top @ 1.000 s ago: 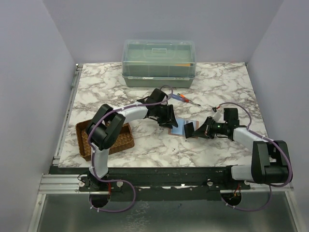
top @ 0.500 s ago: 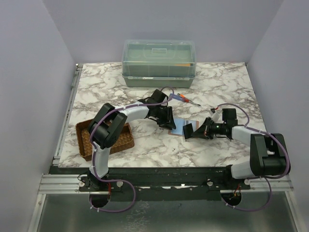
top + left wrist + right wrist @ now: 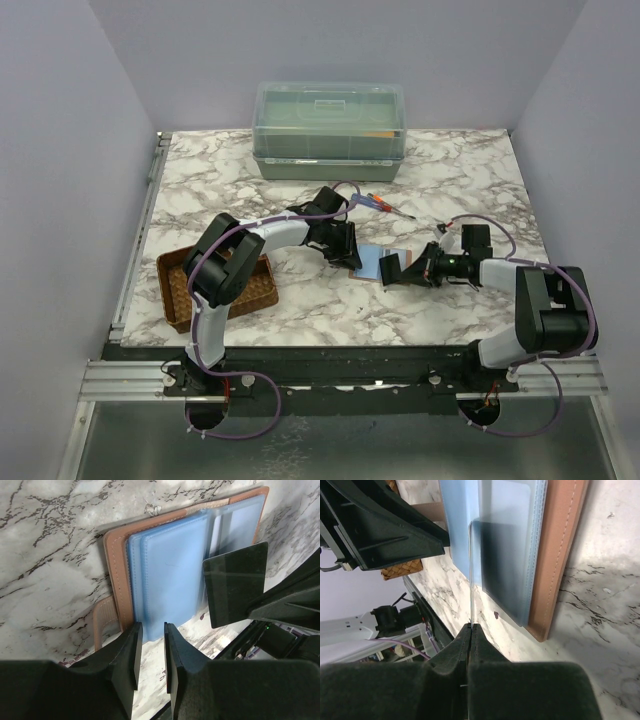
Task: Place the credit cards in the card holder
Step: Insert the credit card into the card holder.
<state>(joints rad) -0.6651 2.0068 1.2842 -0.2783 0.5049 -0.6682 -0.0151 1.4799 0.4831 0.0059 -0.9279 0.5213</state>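
Note:
The card holder [image 3: 372, 262] lies open mid-table, tan leather with light blue inner sleeves; it also shows in the left wrist view [image 3: 165, 580] and the right wrist view [image 3: 560, 555]. My right gripper [image 3: 408, 268] is shut on a dark grey credit card [image 3: 391, 268], held on edge just above the holder's right sleeve. The card is face-on in the left wrist view [image 3: 235, 582] and edge-on in the right wrist view [image 3: 470, 580]. My left gripper [image 3: 151, 630] sits low at the holder's near-left edge, jaws a narrow gap apart with nothing between them. Other cards are out of view.
A brown woven tray [image 3: 180, 290] stands at the front left under the left arm. A green lidded plastic box [image 3: 330, 130] is at the back. Red-and-blue screwdrivers [image 3: 385, 205] lie behind the holder.
My right gripper has barely moved. My left gripper has barely moved.

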